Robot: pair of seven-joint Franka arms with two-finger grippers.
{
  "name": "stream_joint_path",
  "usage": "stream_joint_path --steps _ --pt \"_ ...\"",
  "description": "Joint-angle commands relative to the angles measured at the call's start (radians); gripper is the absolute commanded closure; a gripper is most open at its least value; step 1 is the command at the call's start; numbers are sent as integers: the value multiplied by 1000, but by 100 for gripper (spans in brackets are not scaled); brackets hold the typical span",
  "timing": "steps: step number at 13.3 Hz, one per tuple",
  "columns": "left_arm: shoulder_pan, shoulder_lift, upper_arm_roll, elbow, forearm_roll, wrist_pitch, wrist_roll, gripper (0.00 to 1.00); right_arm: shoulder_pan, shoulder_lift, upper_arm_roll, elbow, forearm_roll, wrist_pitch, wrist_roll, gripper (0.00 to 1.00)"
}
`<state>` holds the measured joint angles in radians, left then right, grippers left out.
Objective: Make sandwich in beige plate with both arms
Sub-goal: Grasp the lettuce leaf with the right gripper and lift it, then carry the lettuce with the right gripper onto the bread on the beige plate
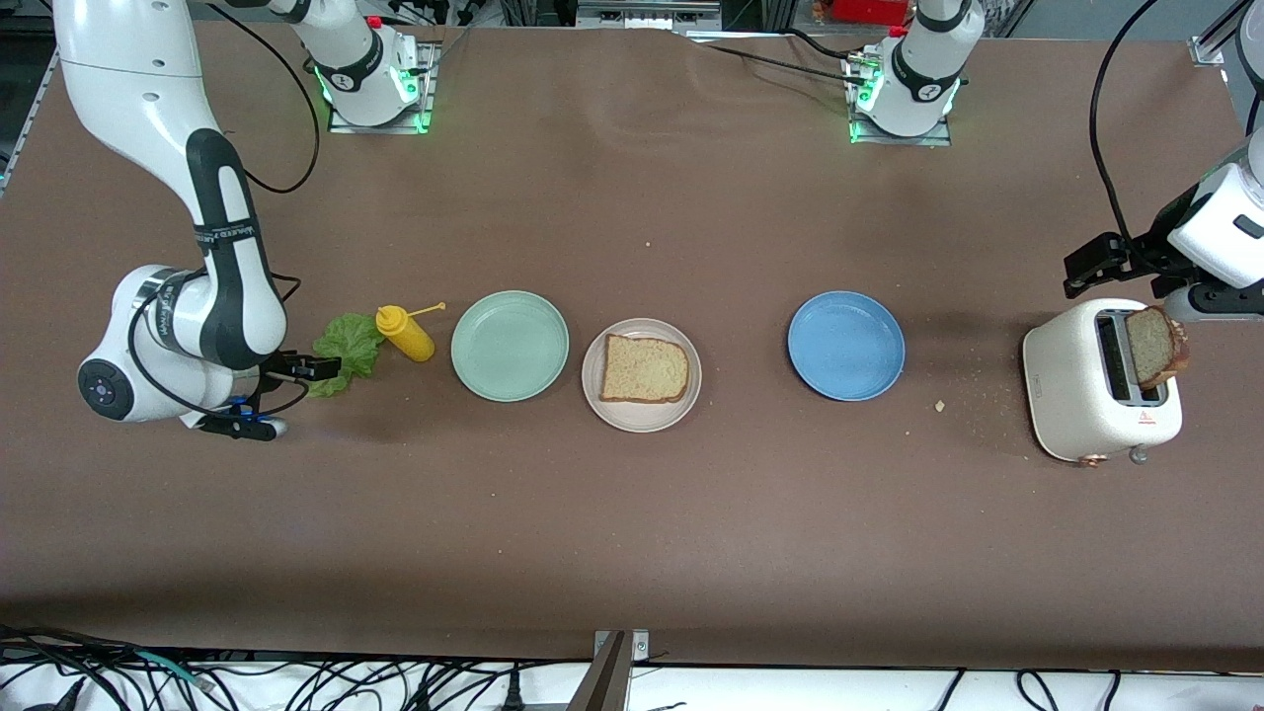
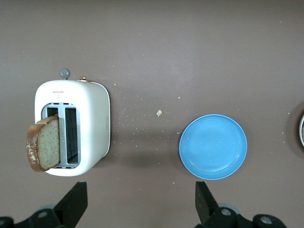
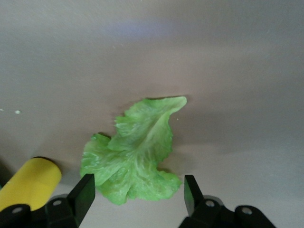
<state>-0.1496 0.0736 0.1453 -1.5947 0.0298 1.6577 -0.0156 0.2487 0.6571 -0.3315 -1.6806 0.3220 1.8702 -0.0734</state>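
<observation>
Right gripper point(image 3: 137, 197) low over lettuce leaf point(image 3: 135, 159) edge, fingers apart, beside mustard bottle point(image 1: 406, 333). Left gripper point(image 2: 140, 202) spread wide above toaster point(image 2: 76, 126). Bread slice point(image 1: 644, 369) on beige plate point(image 1: 594, 394).

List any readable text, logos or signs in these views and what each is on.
Right arm: white lettering along its black link, too small to read.
Toaster: a small red triangle mark with a line of print under it on its top, too small to read; the left wrist view shows the same red print, blurred.
Plates, bread, lettuce, yellow bottle: no text visible.
</observation>
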Motion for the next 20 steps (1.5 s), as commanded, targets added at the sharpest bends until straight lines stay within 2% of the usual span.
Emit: stream_joint_path --steps 1,2,3,6,7,12,17,20 --pt "4 -5 -6 -4 35 10 0 0 -5 38 0 -11 25 14 12 19" --pt "4 -5 -6 -4 35 10 0 0 -8 44 0 -7 25 14 7 20" --pt "4 -5 -6 -4 35 10 0 0 -8 45 0 -8 26 12 9 33" --pt "4 -5 -6 -4 35 10 0 0 -9 56 0 -7 26 7 12 90" --pt "4 -5 -6 -4 35 10 0 0 -8 56 0 -5 26 4 12 100" --pt "4 -5 -6 -4 35 10 0 0 -6 33 -9 51 9 -29 -6 100" --pt "4 -5 -6 -4 35 10 0 0 -5 24 -75 287 8 -333 -3 100" --pt "4 -5 -6 -4 35 8 2 0 -5 12 -101 392 15 -512 6 100"
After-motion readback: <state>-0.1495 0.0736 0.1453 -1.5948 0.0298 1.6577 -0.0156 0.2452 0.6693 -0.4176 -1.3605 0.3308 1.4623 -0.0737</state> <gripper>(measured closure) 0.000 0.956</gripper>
